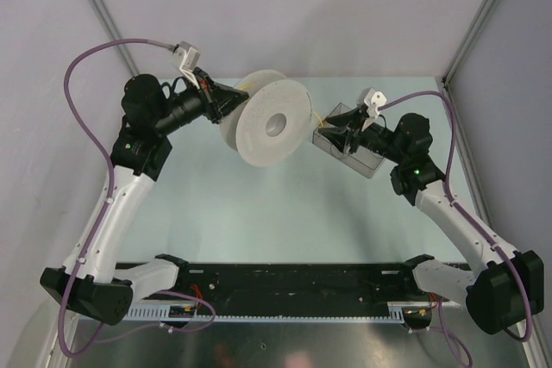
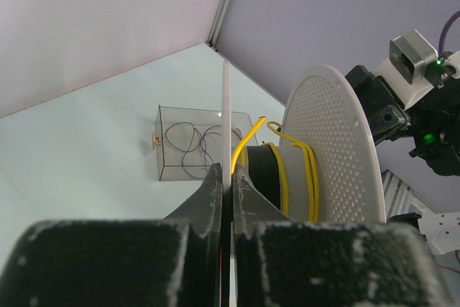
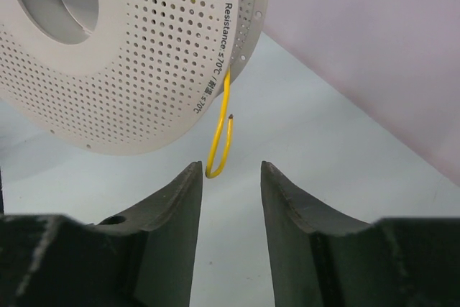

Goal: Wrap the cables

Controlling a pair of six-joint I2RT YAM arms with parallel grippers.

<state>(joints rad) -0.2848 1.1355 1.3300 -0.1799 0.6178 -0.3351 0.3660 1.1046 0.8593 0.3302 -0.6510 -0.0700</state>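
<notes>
**Desk:** What do you have on the left arm?

**Operator:** My left end effector (image 2: 230, 177) is pressed together on the thin near flange of the white spool (image 2: 338, 149), pinching its edge. From the top camera, I see the spool held up off the bench (image 1: 259, 213) with its hub hole facing the camera, between the two arms.

**Desk:** And the cable?

**Operator:** The yellow cable (image 2: 284, 170) sits in several turns around the dark hub, between the two flanges. One free end comes out past the rim of the perforated flange and hangs down in a small hook.

**Desk:** Where is the right arm?

**Operator:** My right end effector (image 3: 230, 170) is just under that hook, fingers spread. The bend of the hook hangs in the gap, close to the finger on the left of the wrist view. I can't tell whether it touches. Nothing is gripped there.

**Desk:** Anything else on the bench?

**Operator:** A clear box (image 2: 172, 149) beyond the spool, with thin dark wires (image 2: 188, 141) curled inside it. In the top view it lies just beside the right end effector.
</notes>
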